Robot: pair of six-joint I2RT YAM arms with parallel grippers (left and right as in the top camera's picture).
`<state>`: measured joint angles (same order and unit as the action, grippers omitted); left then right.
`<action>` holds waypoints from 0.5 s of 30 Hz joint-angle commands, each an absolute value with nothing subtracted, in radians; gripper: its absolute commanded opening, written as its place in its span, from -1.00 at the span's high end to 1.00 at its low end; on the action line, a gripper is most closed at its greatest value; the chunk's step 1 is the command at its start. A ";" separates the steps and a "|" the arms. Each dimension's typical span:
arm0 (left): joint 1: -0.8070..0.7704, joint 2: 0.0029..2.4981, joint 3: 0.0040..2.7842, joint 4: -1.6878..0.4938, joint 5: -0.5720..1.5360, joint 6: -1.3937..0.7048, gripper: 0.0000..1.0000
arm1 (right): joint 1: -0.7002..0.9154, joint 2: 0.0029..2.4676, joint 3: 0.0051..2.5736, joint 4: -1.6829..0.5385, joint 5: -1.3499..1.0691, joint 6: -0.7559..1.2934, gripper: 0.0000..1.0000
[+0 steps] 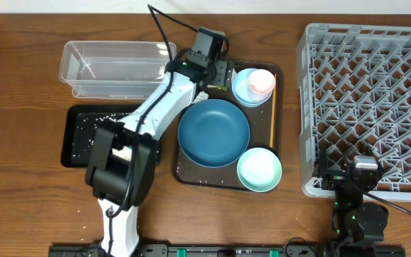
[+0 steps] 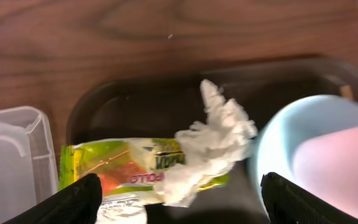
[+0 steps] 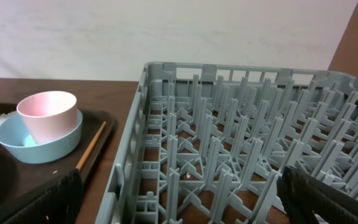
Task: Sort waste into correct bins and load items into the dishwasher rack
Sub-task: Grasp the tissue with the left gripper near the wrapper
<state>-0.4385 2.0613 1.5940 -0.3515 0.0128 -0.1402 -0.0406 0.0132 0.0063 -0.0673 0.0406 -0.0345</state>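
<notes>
- Left gripper [image 2: 180, 186]: fingers spread wide, gripping nothing. It hung over the brown tray's [image 1: 188, 173] back-left corner, straddling the wrapper [image 2: 120, 165] and tissue [image 2: 219, 140].
- Right gripper [image 3: 179, 186]: also released and empty, well right of the brown tray at the rack's [image 1: 377, 93] near edge.
- Done, by my read: rice [image 1: 84, 128] lay scattered in the black tray [image 1: 66, 146], left of the brown tray. A few grains remained on the brown tray.
- Not done: tissue and wrapper unbinned. The clear tub [image 1: 113, 61], back-left of the brown tray, looked empty.
- Rack held 0 items.
- All 5 sat on the brown tray:
  - dark blue bowl [image 1: 213, 132] at centre
  - mint bowl [image 1: 259, 169] front-right
  - light blue bowl [image 1: 242, 89] back-right, with the pink cup [image 1: 262, 81] inside
  - orange stick [image 1: 273, 118] along the right edge
- Writing: upright lettering on the wrapper, roughly "POLLO"; the rest was unreadable.
</notes>
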 commanded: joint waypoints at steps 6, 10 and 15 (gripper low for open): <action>-0.434 2.138 1.605 -0.360 -0.033 -0.125 -0.68 | -0.047 0.012 0.006 -0.072 0.044 -0.042 -0.99; -0.434 2.155 1.605 -0.360 0.017 -0.125 -0.68 | -0.047 0.012 0.006 -0.072 0.044 -0.043 -0.98; -0.435 2.188 1.604 -0.354 0.052 -0.125 -0.68 | -0.047 0.012 0.006 -0.072 0.044 -0.042 -0.98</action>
